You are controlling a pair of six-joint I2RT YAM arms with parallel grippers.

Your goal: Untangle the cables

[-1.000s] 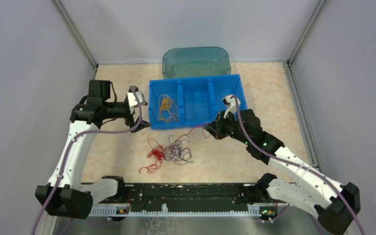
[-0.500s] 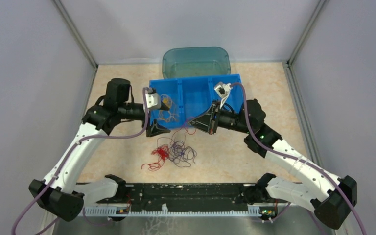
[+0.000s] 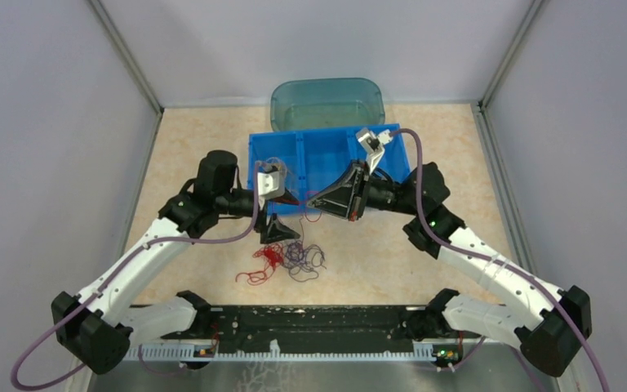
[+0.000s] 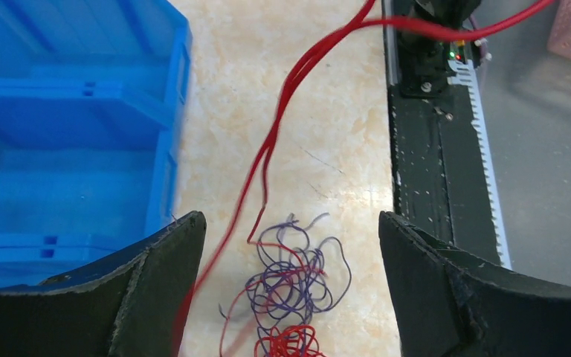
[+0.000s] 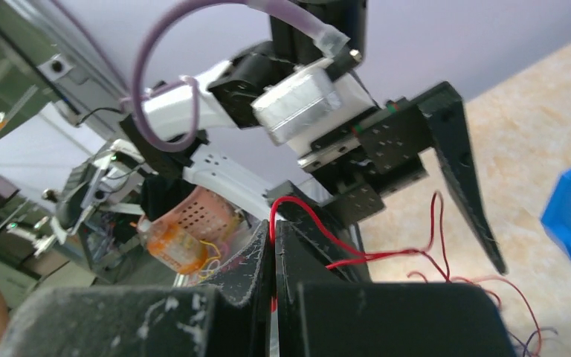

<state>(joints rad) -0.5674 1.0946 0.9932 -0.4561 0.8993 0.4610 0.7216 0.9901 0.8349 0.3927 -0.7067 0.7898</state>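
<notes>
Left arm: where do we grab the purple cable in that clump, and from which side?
Grip the purple loops on their side away from the slack red cable, coming straight down. They lie flat on the table, under the open left gripper; the right gripper pinches the red one.

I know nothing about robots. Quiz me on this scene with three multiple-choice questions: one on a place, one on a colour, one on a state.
1. Where does the cable clump lie? A on the table in front of the blue bin; B inside that bin; C in the teal tub.
2. What colour is the strand in the right gripper? A green; B red; C white.
3. How is the left gripper? A shut on a strand; B shut on nothing; C wide open.
Answers: 1 A, the top view shows it on the table; 2 B, its wrist view shows red pinched; 3 C, its jaws stand far apart.
</notes>
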